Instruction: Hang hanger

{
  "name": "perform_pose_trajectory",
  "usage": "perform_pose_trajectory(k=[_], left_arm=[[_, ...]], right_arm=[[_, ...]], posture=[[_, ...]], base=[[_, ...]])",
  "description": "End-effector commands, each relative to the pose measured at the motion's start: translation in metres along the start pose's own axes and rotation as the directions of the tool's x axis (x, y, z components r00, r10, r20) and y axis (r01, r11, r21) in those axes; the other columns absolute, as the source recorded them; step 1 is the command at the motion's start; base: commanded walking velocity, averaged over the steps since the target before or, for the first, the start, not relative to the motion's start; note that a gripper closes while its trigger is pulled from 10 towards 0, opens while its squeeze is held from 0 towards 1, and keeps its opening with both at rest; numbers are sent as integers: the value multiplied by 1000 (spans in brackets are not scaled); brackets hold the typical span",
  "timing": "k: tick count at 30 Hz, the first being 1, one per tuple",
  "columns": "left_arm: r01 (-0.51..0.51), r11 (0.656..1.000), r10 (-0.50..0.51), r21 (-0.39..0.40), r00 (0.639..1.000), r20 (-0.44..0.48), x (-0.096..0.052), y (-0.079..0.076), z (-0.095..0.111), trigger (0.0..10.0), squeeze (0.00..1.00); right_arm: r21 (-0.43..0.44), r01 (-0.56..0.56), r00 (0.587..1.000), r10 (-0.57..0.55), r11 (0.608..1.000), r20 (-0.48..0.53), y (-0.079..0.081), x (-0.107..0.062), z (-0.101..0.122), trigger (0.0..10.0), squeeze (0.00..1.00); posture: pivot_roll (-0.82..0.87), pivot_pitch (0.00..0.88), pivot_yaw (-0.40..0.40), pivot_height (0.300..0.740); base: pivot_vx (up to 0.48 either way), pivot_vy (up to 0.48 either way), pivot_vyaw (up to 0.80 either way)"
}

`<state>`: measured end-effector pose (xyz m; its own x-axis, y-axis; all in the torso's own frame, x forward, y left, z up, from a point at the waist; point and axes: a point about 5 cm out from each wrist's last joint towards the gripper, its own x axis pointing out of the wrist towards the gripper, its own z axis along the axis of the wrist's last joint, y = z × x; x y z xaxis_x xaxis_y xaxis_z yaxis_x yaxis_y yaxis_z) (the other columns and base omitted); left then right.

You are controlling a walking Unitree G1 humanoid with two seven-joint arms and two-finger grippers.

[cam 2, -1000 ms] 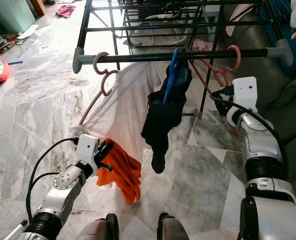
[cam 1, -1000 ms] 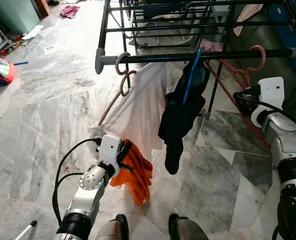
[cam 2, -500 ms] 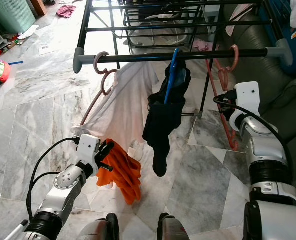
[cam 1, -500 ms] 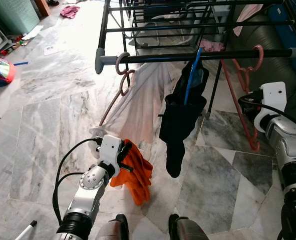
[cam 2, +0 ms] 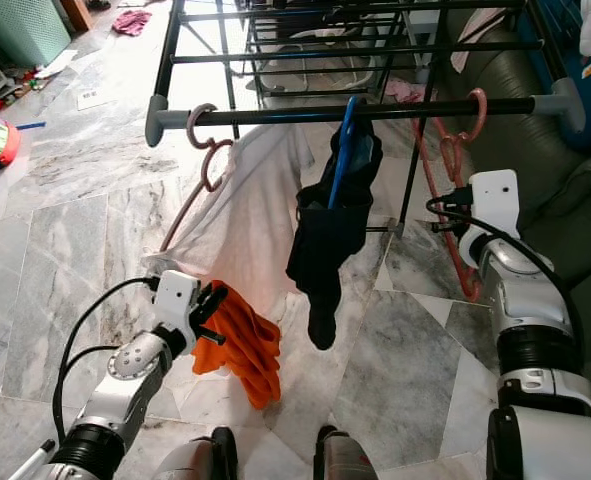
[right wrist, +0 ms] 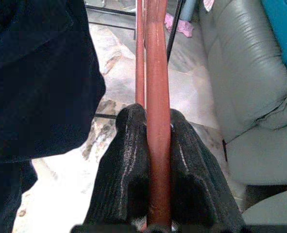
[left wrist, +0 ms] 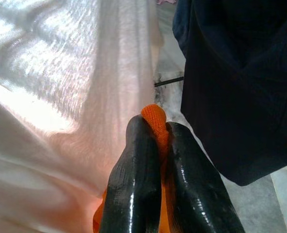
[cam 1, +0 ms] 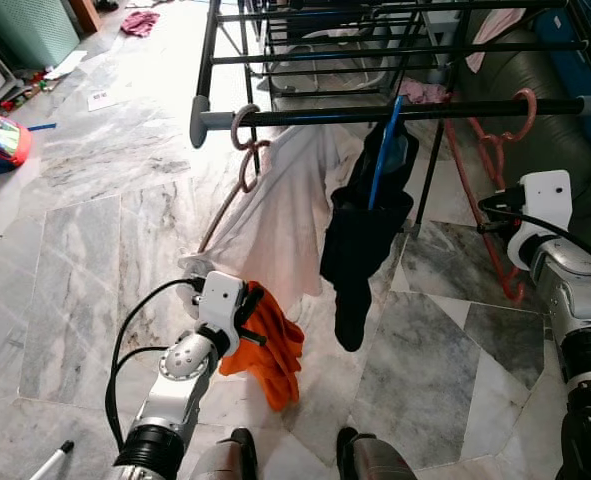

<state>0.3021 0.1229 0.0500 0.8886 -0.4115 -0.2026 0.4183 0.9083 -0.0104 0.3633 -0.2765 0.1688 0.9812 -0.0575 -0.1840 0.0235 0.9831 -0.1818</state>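
right tool (right wrist: 153,145) clamped on red hanger (cam 2: 445,200), hook looks seated over rack rail (cam 2: 395,108) right of dark garment (cam 2: 327,225) | I judge hang basically done, release + retract left | left tool (left wrist: 155,145) low, pinching orange cloth (cam 2: 240,340) by white garment (cam 2: 250,215), next to hang I guess

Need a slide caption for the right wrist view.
Right gripper clamps the red plastic hanger beside a dark hanging garment.

I see the red hanger (cam 2: 453,190) hooked over the black rail (cam 2: 395,107) (near its right end), hanging down beside the dark garment (cam 2: 327,225).
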Motion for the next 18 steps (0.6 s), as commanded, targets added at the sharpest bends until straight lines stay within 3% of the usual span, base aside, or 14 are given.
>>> perform_pose_trajectory(k=[1,7,8,9,10,11,12,17,18], left_arm=[[-3,1000,4,11,1000,-14,-1,2,-2,10000,0],[1,1000,-1,13,1000,-15,0,0,-2,10000,0],[2,1000,-2,13,1000,-15,0,0,-2,10000,0],[2,1000,-2,13,1000,-15,1,0,-2,10000,0],[5,1000,-4,13,1000,-15,1,-1,-2,10000,0],[6,1000,-5,14,1000,-15,1,-1,-2,10000,0],[7,1000,-7,14,1000,-15,1,-1,-1,10000,0],[10,1000,-10,14,1000,-17,1,-1,-2,10000,0],[11,1000,-10,14,1000,-18,1,-1,-2,10000,0]], right_arm=[[-11,19,1000,-19,1000,1,-3,-1,-1,0,0],[-60,54,999,-54,997,1,-6,-2,-4,0,0],[-69,53,999,-54,996,-2,-5,-2,-6,1647,0],[-71,53,999,-53,996,-2,-5,-2,-6,1647,0],[-90,38,999,-39,995,-8,-2,-2,-9,5255,0],[-105,39,999,-40,994,-10,-1,-2,-11,8000,0],[-118,43,999,-45,992,-14,-1,-3,-12,10000,0],[-121,54,998,-56,991,-12,-1,-3,-13,10000,0],[-119,58,998,-60,991,-11,-1,-3,-13,10000,1000]], posture=[[-90,216,77,740],[-91,212,81,740],[-91,210,83,740],[-91,210,83,740],[-90,210,84,740],[-90,210,84,740],[-90,210,84,740],[-90,212,88,740],[-90,212,88,740]], base=[[0,0,0],[0,0,0],[0,0,0],[0,0,0],[0,0,0],[0,0,0],[0,0,0],[0,0,0],[0,0,0]])
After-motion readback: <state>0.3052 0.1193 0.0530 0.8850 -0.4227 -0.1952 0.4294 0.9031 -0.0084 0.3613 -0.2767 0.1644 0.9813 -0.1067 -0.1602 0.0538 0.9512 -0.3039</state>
